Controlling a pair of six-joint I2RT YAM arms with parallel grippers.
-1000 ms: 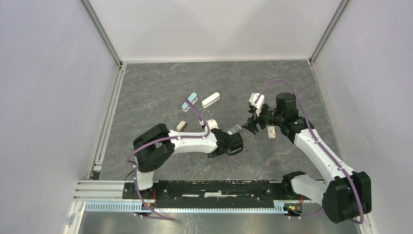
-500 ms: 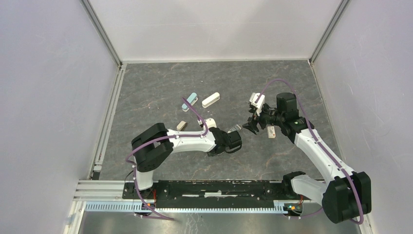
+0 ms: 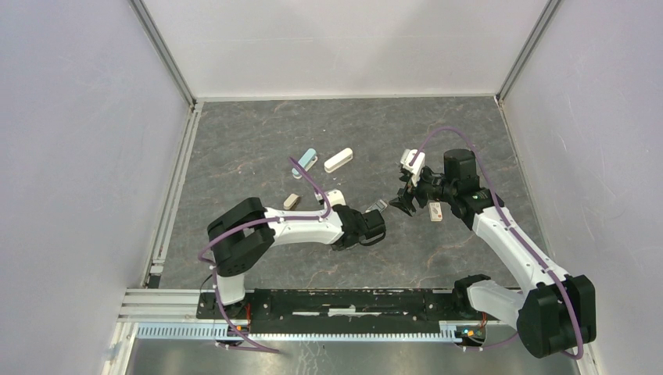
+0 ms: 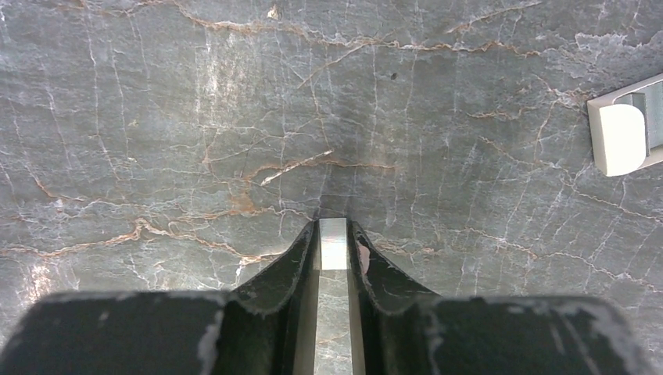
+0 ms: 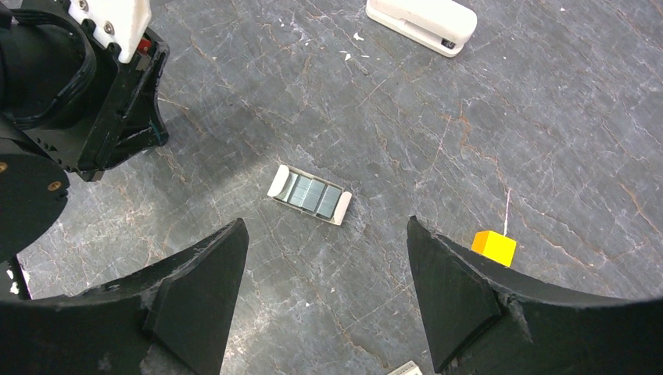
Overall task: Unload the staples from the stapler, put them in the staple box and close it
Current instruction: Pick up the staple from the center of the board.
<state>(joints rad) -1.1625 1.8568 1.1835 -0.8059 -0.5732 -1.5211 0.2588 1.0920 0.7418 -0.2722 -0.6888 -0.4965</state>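
The left end effector (image 4: 334,233) is drawn narrow. Its two fingers pinch the staples (image 4: 334,251), a thin silvery strip lying lengthwise in the gap between them, its end level with the fingertips, above the table (image 4: 195,117). Ahead of it and off to the right lies a small clear box (image 4: 624,137). The right end effector (image 5: 326,228) hangs with its fingers spread wide and nothing between them. The same box lies just ahead of its gap, a yellow block (image 5: 493,248) beside one finger, and a white stapler (image 5: 422,22) well ahead.

Left tool (image 4: 334,231) pinched narrow, right tool (image 5: 324,234) spread wide.
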